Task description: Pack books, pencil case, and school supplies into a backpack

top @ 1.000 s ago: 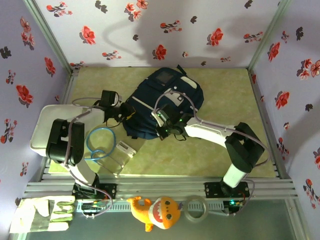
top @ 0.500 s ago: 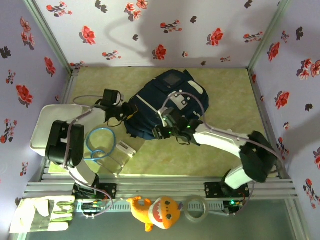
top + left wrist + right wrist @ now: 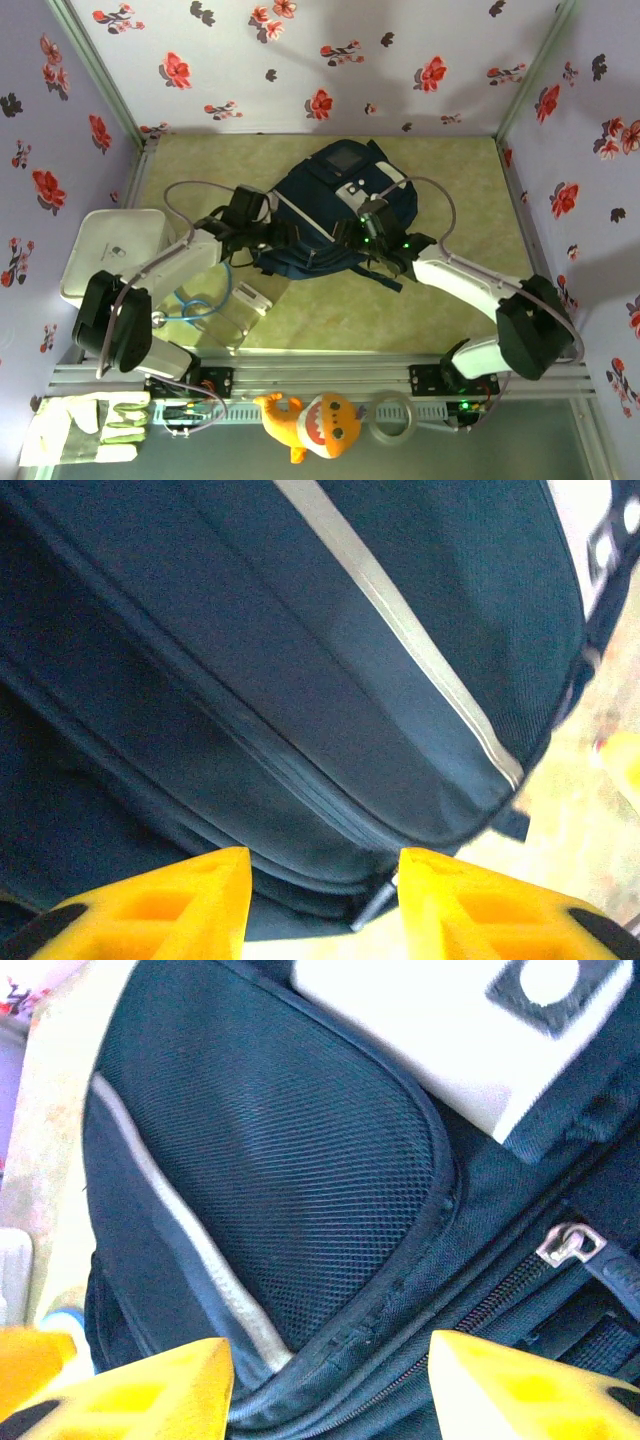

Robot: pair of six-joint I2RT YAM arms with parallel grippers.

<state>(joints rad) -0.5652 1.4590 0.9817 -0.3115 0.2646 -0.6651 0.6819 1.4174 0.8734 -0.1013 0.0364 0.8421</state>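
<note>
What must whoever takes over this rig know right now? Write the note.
Left tool: open, at the near-left edge of the backpack, holding nothing.
Right tool: open, over the mesh pocket, holding nothing.
The backpack lies mid-table, with the white tray to its left.
Done: cannot tell what is packed inside.
Left: check the contents, then the zipper pull.

The yellow-green table [image 3: 455, 185] bears the backpack [image 3: 318, 195] at its middle and a white tray [image 3: 108, 245] at left.
</note>
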